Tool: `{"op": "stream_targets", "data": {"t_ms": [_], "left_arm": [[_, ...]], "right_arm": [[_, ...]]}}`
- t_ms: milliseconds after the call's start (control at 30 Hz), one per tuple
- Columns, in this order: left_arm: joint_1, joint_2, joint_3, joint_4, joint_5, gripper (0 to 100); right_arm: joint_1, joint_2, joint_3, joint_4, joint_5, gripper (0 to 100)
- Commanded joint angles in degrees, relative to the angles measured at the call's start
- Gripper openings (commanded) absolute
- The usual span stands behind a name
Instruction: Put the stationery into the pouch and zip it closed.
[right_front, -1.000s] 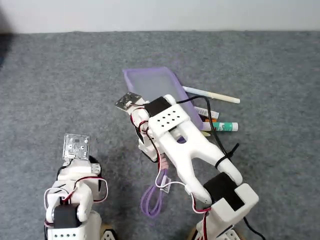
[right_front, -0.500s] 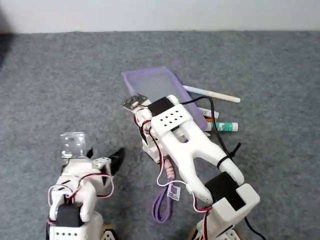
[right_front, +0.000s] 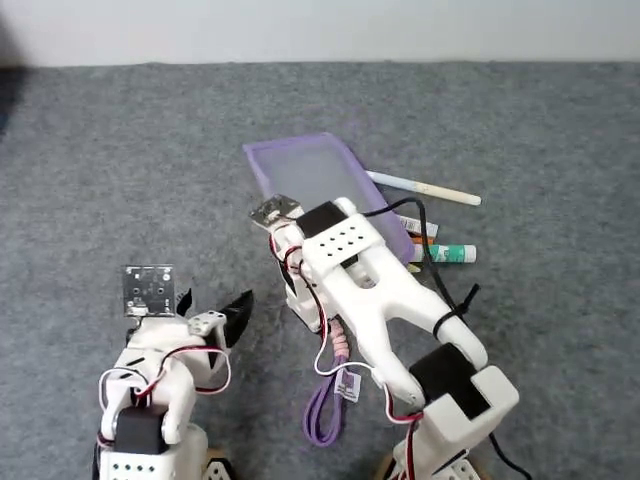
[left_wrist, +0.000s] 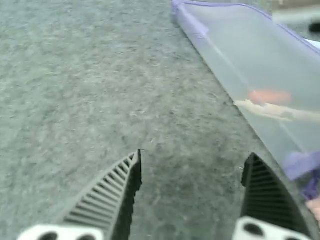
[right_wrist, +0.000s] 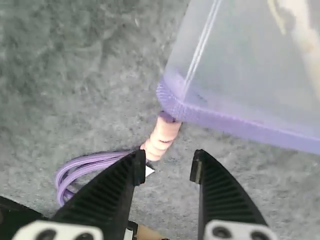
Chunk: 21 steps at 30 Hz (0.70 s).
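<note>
jaws on the right end effector (right_wrist: 167, 161) stand spread, with nothing between them. just ahead of its fingertips i see the pink beaded pull (right_wrist: 162, 135) hanging off the near corner of the purple pouch (right_wrist: 250, 65), and the purple cord loop (right_wrist: 85, 167) trails from the pull back toward the arm's base. that's the relation i'd work from: the pull sits right in front of the open gap, nearer one finger than the other.

the left end effector (left_wrist: 194, 160) is spread too and empty, over bare grey table (left_wrist: 75, 75) — the pouch lies off to its right side, apart from it. so the right arm is the nearer one by far.

from the high view the pouch's long axis runs diagonally, far-left corner to near-right, passing under the right arm. a white pen (right_front: 425, 188) and a green-capped marker (right_front: 445, 254) lie on the table at the pouch's right edge, both pointing roughly left-right. whether anything is already inside, i can't tell.
</note>
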Motion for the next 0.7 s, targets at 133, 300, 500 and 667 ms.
{"op": "stream_targets", "data": {"t_ms": [133, 300, 500, 667], "left_arm": [[-1.8, -0.4, -0.5, -1.2, 0.5, 30], [-1.8, -0.4, -0.5, -1.2, 0.5, 29], [-1.6, -0.4, -0.5, -1.2, 0.5, 27], [-1.2, -0.4, -0.9, -1.4, 0.5, 27]], "right_arm": [[-0.2, 3.5, 2.1, -4.4, -1.2, 16.1], [-0.4, 7.1, 2.1, -6.5, -0.8, 4.7], [0.0, 8.4, 1.8, -6.1, -1.0, 0.9], [-0.3, -0.2, 1.1, -4.5, -0.7, 1.0]]}}
